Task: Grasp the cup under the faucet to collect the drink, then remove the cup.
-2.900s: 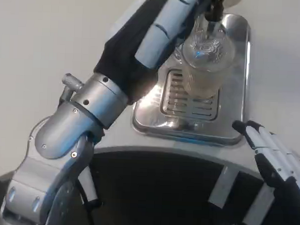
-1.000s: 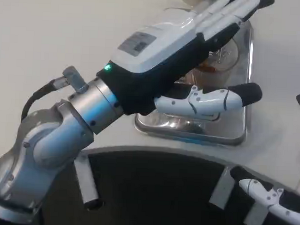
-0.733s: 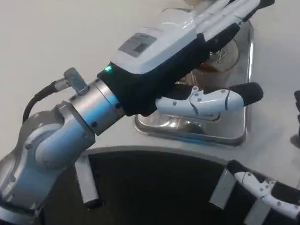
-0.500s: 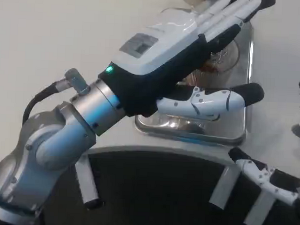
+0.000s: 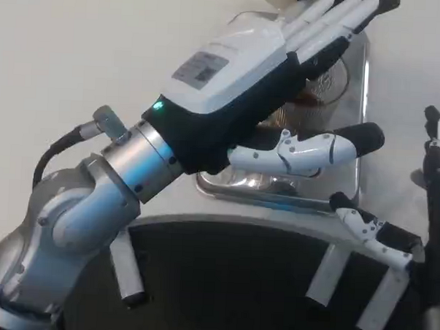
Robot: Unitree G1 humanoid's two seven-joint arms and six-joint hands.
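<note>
Cup (image 5: 327, 86) placement first: it's parked on the steel drip tray (image 5: 354, 182), up at the back near where the faucet should be, though the spout itself can't really be made out. Clear plastic, with what looks like some brownish drink in the bottom, but most of it is hidden so the fill level can't be judged.

Covering it is the left hand (image 5: 264, 79), stretched flat over the cup with fingers (image 5: 336, 16) straight and spread, thumb (image 5: 316, 149) stuck out low toward the tray's right side. Nothing is being gripped by it; the cup is not wrapped or pinched, so that hand counts as spread and empty. Probably it's held wide like that at the faucet while the drink runs into the cup.

Off at the right edge, the right hand (image 5: 415, 210) is moving beside the tray, apart from it, fingers loosely apart with nothing in them. Looks like it's coming in toward the tray and cup.

Grasp step hasn't been finished yet, going by this.
</note>
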